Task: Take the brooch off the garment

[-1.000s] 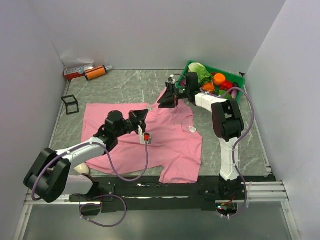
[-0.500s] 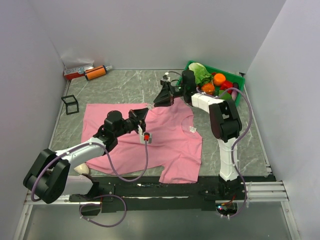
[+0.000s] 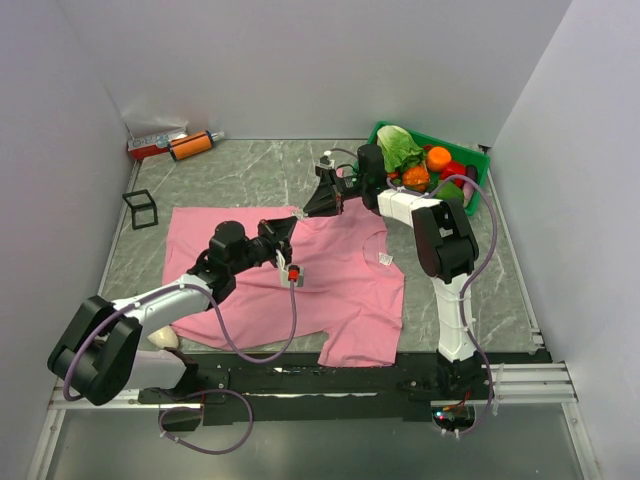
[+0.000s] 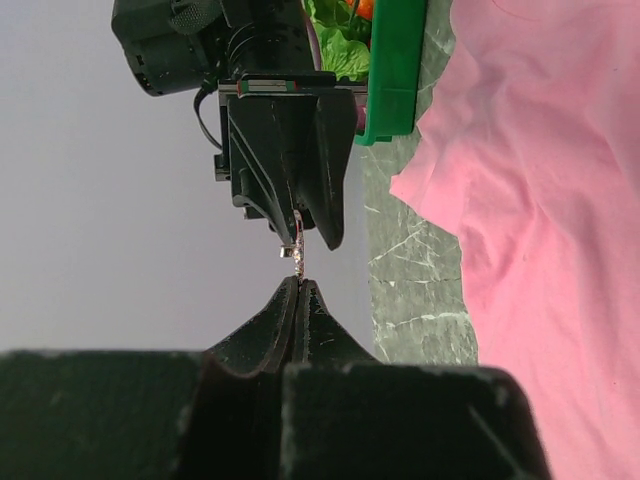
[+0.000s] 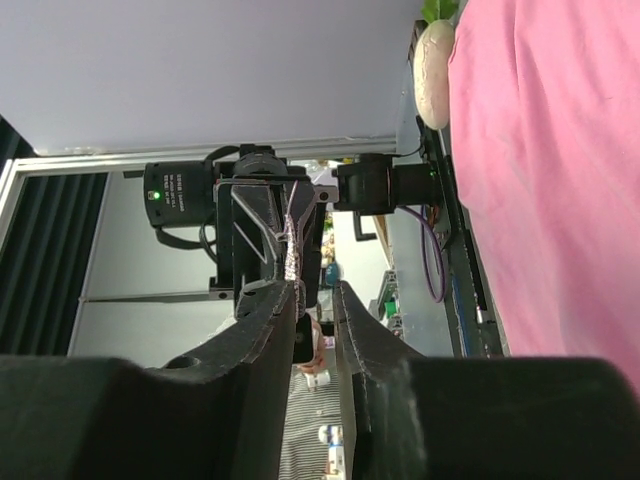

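- The brooch (image 4: 298, 251) is off the shirt (image 4: 540, 250): a tiny silvery sliver held in the air at the tip of the left claw, roughly above the shirt's far edge
- The right claw is closing around its free end but does not hold it yet; its own wrist view shows a slim gap between the fingers, with the brooch (image 5: 291, 245) lying along one fingertip
- The left claw (image 4: 300, 292) is pressed fully closed with the brooch pinched between its fingertips, above the shirt's far part near the neck
- How it will handle, as a guess: very light, stiff, smooth and slippery, likely with a sharp pin; it could twist or drop out of a tip-only pinch
- It is best taken across its middle, deeper on the pads, not by one end
- The shirt is soft and lies spread on the table (image 3: 250, 175) with some wrinkles; neither claw seems to grip it
- A green basket (image 4: 395, 80) of vegetables stands beyond the shirt's far right corner
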### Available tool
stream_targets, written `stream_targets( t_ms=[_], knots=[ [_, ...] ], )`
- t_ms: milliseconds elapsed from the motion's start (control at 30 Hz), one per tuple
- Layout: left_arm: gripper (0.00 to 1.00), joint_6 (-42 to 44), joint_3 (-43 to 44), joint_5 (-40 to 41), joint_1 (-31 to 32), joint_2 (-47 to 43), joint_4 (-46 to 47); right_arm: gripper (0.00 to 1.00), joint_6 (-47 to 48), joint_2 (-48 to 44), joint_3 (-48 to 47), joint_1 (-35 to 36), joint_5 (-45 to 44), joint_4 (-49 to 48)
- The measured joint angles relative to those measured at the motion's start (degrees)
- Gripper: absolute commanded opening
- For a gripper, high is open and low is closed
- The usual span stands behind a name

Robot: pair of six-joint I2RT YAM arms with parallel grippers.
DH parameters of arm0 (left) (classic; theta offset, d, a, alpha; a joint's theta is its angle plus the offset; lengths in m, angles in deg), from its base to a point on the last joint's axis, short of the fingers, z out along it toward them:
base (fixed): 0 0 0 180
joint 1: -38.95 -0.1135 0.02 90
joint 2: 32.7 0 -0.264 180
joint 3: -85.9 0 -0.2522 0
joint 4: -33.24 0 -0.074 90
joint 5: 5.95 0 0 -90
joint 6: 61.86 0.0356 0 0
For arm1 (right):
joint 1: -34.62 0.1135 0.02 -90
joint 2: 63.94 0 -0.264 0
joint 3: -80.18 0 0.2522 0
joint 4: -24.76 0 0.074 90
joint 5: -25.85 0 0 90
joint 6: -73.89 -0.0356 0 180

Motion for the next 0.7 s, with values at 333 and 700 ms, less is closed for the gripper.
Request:
stream_targets(
  t_ms=[333,700],
  knots=[
    [0.01,-0.1,1.0,0.0,0.0,1.6,0.1,0.18,-0.4,0.0,-0.1,0.0,0.0,-0.2],
    [0.01,-0.1,1.4,0.0,0.0,2.0,-0.4,0.03,-1.4,0.1,-0.1,0.0,0.0,-0.3]
  ],
)
